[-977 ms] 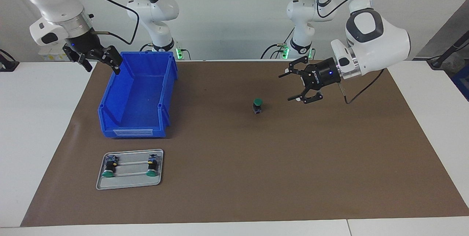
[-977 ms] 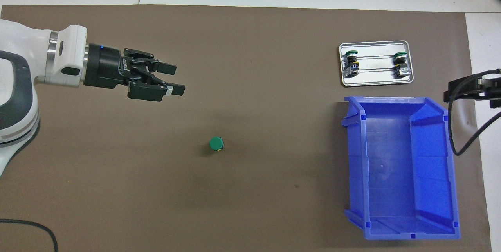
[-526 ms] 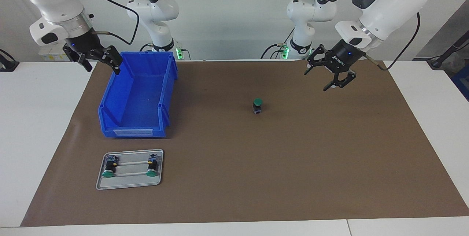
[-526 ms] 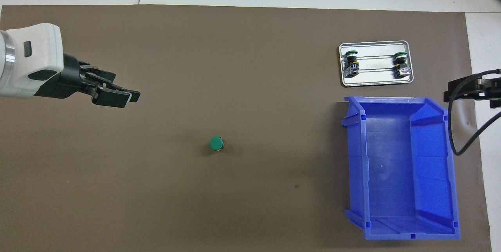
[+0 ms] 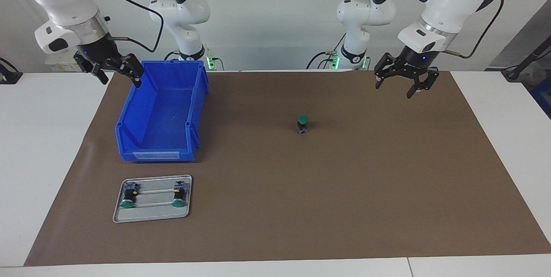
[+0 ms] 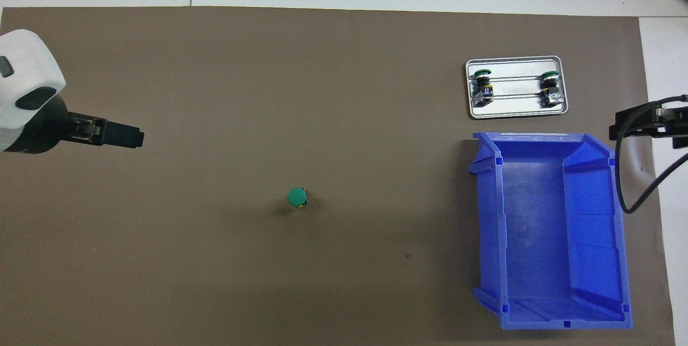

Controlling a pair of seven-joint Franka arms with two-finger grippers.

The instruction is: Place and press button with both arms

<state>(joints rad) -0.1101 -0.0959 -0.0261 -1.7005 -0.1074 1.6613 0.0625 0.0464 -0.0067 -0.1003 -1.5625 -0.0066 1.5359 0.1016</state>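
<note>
A green-capped button (image 5: 303, 124) (image 6: 296, 197) stands upright, alone, in the middle of the brown mat. My left gripper (image 5: 395, 89) (image 6: 126, 137) hangs open and empty in the air over the mat toward the left arm's end, well apart from the button and pointing down. My right gripper (image 5: 121, 80) (image 6: 642, 123) waits open and empty in the air beside the blue bin's corner. Two more buttons (image 5: 127, 195) (image 5: 178, 194) lie on their sides in a small metal tray.
A blue plastic bin (image 5: 159, 109) (image 6: 548, 228) sits toward the right arm's end of the mat. The metal tray (image 5: 150, 215) (image 6: 513, 115) lies farther from the robots than the bin. White table borders the mat.
The left gripper has drawn back from beside the button toward its own end of the table, risen, and swung to point downward. The button and the right arm have not moved.
</note>
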